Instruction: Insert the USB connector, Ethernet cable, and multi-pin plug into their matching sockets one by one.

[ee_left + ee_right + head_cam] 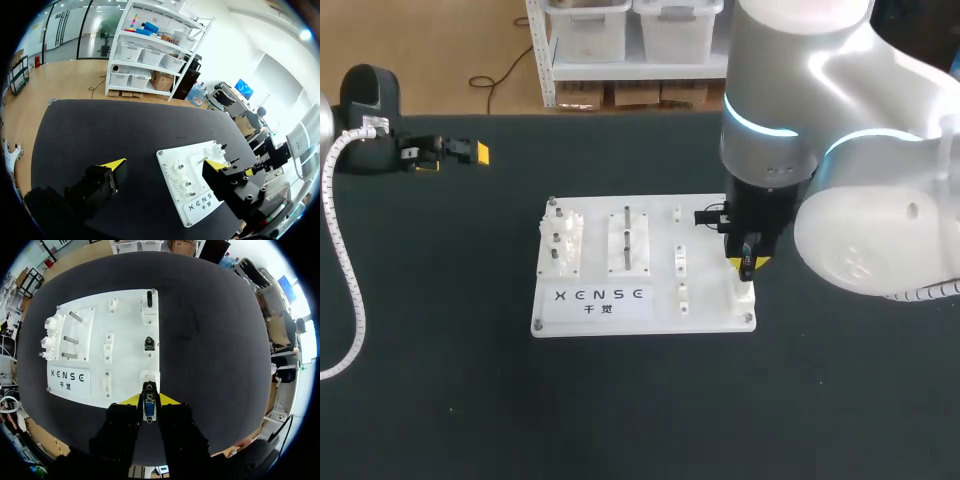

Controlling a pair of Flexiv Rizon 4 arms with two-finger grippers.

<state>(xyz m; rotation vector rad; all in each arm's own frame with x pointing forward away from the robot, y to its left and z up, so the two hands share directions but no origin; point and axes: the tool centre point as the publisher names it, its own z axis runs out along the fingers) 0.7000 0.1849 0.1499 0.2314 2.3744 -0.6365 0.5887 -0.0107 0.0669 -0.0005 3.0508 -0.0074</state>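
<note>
One white board (710, 290), two grippers (450, 152) (748, 262) (yellow-tipped), one multi-pin plug (149, 409).

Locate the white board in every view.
Head view: board mid-table, right gripper over its near right corner.
Left wrist view: board ahead of the open left gripper, partly behind one finger.
Right wrist view: board ahead of the right gripper, which holds the plug.
Shared landmark: the board's printed label.

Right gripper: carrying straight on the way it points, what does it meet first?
Probably the white socket block at the corner of the white board, directly ahead of the multi-pin plug the right gripper holds. The gap left is hard to judge.
</note>
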